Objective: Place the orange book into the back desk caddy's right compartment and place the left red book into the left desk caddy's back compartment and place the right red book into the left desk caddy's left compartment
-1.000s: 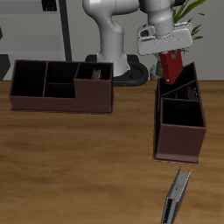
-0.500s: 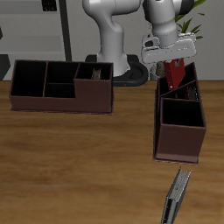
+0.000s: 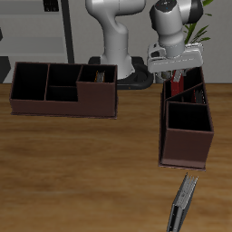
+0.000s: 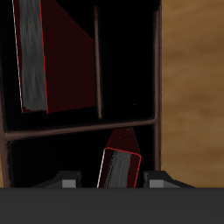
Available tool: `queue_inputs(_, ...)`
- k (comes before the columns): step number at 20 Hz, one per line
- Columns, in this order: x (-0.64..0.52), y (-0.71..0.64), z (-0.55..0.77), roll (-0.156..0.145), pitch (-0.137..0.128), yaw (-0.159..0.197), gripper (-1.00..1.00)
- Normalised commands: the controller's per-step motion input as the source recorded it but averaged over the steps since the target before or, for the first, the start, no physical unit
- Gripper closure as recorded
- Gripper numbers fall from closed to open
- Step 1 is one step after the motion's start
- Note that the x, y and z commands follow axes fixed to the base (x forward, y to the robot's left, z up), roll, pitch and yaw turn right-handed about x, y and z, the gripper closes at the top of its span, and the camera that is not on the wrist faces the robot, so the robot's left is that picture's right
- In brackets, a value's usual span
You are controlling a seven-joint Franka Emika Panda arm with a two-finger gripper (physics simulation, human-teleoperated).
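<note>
The left red book (image 4: 121, 162) is sitting upright between the fingers of the gripper (image 4: 111, 181), which is open wide around its top edge. Its lower end is pointing down into the back compartment (image 4: 44, 157) of the left caddy (image 3: 186, 154). The counter (image 3: 82, 172) is showing a warm wood grain and is carrying everything. On it, the back caddy (image 3: 63, 104) is lying long-side-on, and the left caddy is standing end-on under the arm. Both are dark brown boxes with thin, straight walls and flat dividers, and they are looking rigid and matte. Another red book (image 4: 52, 61) is leaning inside one of the small middle sections just beyond the divider, its grey page block showing beside the dark red cover. A third book (image 3: 184, 204) is lying on the counter near the front edge, well apart from both caddies, and its colour is too hard to tell. The left red book is a slim hardcover with a stiff, smooth board, so it is probably not going to bend if it is caught on a wall. To do this step well, the gripper was needing to keep the book vertical and centred between the back wall and the divider. It had to be lowering straight and letting go only once the book was resting on the floor of that section, so that it was not tipping over the divider onto its neighbour.
</note>
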Motion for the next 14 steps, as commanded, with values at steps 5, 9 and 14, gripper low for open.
queue_inputs(5,0.02,0.01,-0.05,-0.001,0.019,0.005,-1.00)
queue_inputs(9,-0.01,-0.01,0.07,0.006,-0.010,0.018,-1.00)
queue_inputs(14,0.01,-0.18,0.27,-0.028,-0.037,0.014,-1.00)
